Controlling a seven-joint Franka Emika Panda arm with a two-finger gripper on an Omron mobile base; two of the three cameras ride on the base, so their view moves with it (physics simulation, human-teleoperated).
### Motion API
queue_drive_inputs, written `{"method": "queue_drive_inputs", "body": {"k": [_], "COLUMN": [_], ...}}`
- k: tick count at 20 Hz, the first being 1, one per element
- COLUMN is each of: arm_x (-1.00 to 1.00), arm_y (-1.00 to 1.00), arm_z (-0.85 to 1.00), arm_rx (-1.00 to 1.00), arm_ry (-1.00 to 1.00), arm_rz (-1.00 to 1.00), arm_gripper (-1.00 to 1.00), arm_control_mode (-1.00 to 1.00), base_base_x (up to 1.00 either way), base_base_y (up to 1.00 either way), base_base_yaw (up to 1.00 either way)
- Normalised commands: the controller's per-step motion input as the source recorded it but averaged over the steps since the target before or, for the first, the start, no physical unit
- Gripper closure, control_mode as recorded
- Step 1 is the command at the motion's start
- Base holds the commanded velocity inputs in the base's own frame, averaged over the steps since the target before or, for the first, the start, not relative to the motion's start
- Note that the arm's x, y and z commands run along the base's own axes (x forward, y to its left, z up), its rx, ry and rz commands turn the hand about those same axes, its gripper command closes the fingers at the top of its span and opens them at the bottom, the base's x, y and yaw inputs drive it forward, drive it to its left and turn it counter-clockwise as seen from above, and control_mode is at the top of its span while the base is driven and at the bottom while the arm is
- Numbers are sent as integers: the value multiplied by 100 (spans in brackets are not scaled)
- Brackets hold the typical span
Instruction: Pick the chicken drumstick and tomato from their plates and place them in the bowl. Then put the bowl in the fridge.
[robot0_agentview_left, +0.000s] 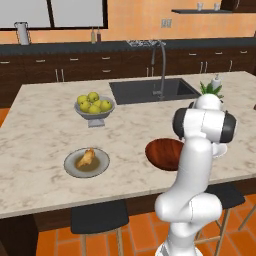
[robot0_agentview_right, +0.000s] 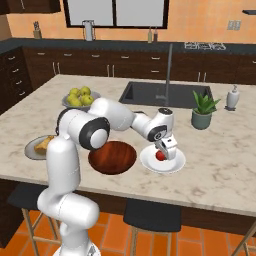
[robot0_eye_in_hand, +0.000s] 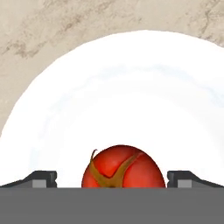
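Pincer wide open, holding nothing, tomato between its 2 tips on white plate. Round glossy skin may squirt out if closing off-centre.

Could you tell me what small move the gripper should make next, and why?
Probably close on the small round red tomato. In the hand view, the gripper straddles it over the plain white plate, a finger tip on each side with gaps left. In the right base view it sits low at the tomato.
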Motion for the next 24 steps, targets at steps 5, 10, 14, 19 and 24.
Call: {"method": "queue_drive_inputs", "body": {"k": [5, 10, 14, 19, 24], "arm_x": [-34, -7, 4, -8, -39], "arm_y": [27, 6, 0, -17, -12], "arm_z": [-21, -62, -66, -78, -37], "arm_rx": [2, 0, 0, 0, -1], "arm_ry": [0, -1, -2, 0, -3], "arm_rz": [-10, -8, -1, 0, 0], "arm_gripper": [-100, -100, -100, 100, 100], "arm_control_mode": [-100, -100, -100, -100, -100], "base_base_x": [0, 0, 0, 0, 0], "base_base_y": [0, 0, 0, 0, 0], "base_base_yaw": [0, 0, 0, 0, 0]}}
